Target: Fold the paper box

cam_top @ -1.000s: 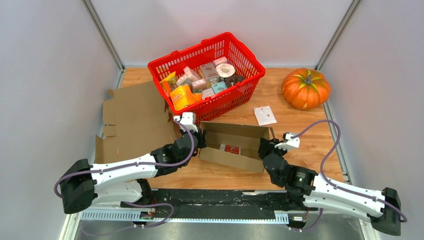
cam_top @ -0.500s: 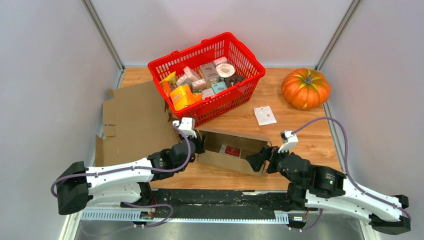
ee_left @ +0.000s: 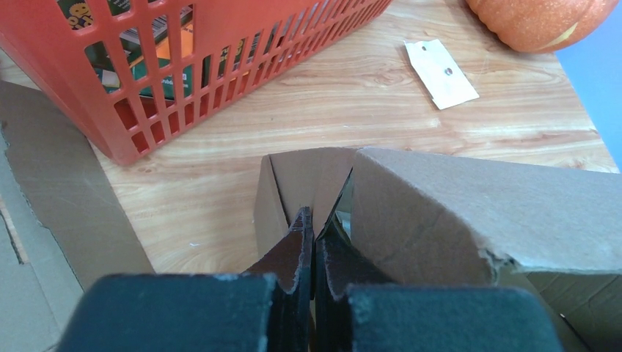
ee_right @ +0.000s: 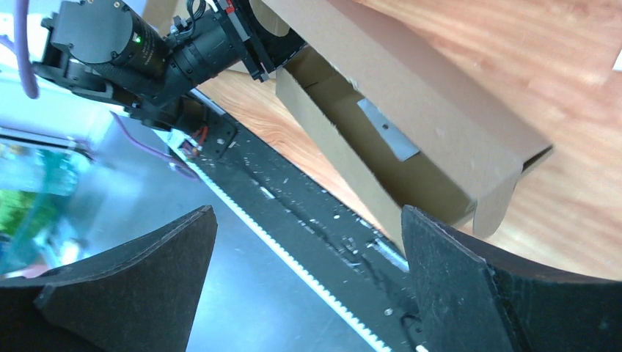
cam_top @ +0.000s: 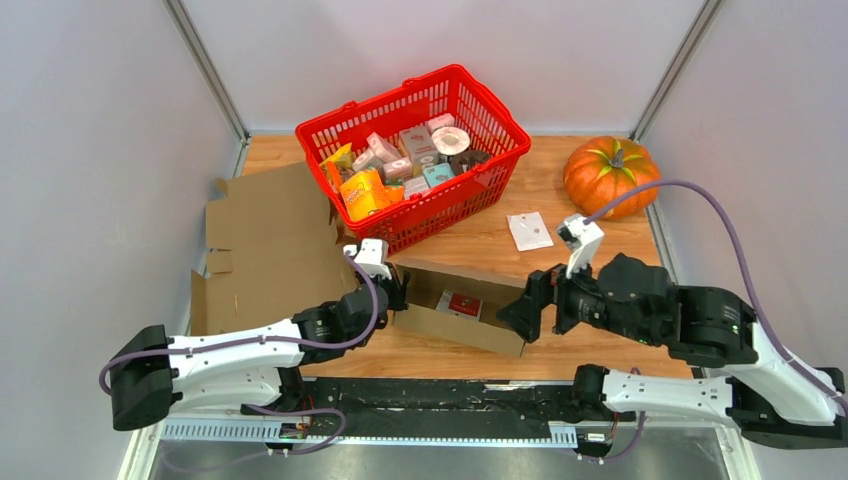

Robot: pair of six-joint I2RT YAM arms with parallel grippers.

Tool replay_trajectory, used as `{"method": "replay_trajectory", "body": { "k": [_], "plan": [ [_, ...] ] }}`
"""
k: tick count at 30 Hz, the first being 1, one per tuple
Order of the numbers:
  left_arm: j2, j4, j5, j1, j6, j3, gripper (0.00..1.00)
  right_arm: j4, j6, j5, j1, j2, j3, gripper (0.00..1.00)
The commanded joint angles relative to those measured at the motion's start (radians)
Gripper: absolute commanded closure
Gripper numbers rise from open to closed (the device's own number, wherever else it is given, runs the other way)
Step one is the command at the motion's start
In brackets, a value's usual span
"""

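Note:
The paper box (cam_top: 450, 325) is brown cardboard, open on top, and lies on the wooden table in front of the arms with a small red item inside. My left gripper (cam_top: 395, 290) is at the box's left end. In the left wrist view its fingers (ee_left: 297, 242) are pressed together where an end flap of the box (ee_left: 455, 213) narrows into them. My right gripper (cam_top: 530, 300) hovers at the box's right end, raised off the table. In the right wrist view this gripper (ee_right: 308, 213) stands wide open with nothing between its fingers, and the box (ee_right: 411, 110) lies beyond it.
A red basket (cam_top: 415, 150) full of small packages stands just behind the box. A flat cardboard sheet (cam_top: 270, 240) lies at the left. An orange pumpkin (cam_top: 612, 177) sits at the back right, with a white paper tag (cam_top: 529, 230) between it and the box.
My right gripper opened off the box's right end, and that arm rose and turned its wrist. The box's right end shifted slightly. The left gripper stayed shut in place.

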Motion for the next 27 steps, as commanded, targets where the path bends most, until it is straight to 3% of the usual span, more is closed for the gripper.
{"method": "replay_trajectory", "body": {
  "k": [1,4,6,13,16,19,21,23,27],
  "plan": [
    [0.028,-0.083,0.029,-0.009,-0.019,-0.026,1.00,0.044,-0.272,0.038,0.001,0.081,0.033,0.00],
    [0.025,-0.068,0.043,-0.012,-0.013,-0.034,1.00,0.131,-0.273,0.083,-0.043,0.172,0.011,0.00],
    [0.019,-0.066,0.049,-0.014,-0.012,-0.040,1.00,0.184,-0.239,0.009,-0.082,0.221,-0.012,0.01],
    [-0.058,-0.063,0.071,-0.017,-0.029,-0.103,0.99,0.459,-0.188,-0.051,-0.097,0.207,-0.222,0.06],
    [-0.107,-0.071,0.104,-0.017,-0.033,-0.124,0.93,0.555,-0.130,-0.120,-0.097,0.195,-0.321,0.10],
    [-0.194,-0.098,0.164,-0.017,-0.049,-0.152,0.74,0.676,-0.044,-0.194,-0.099,0.166,-0.458,0.14],
    [-0.265,-0.204,0.201,-0.017,-0.087,-0.163,0.53,0.717,-0.018,-0.210,-0.097,0.148,-0.507,0.15],
    [-0.372,-0.385,0.238,-0.017,-0.143,-0.150,0.40,0.749,-0.007,-0.193,-0.097,0.141,-0.564,0.16],
    [-0.596,-0.690,0.341,-0.017,-0.272,-0.074,0.39,0.824,0.000,-0.242,-0.097,0.135,-0.630,0.16]
  ]
}}
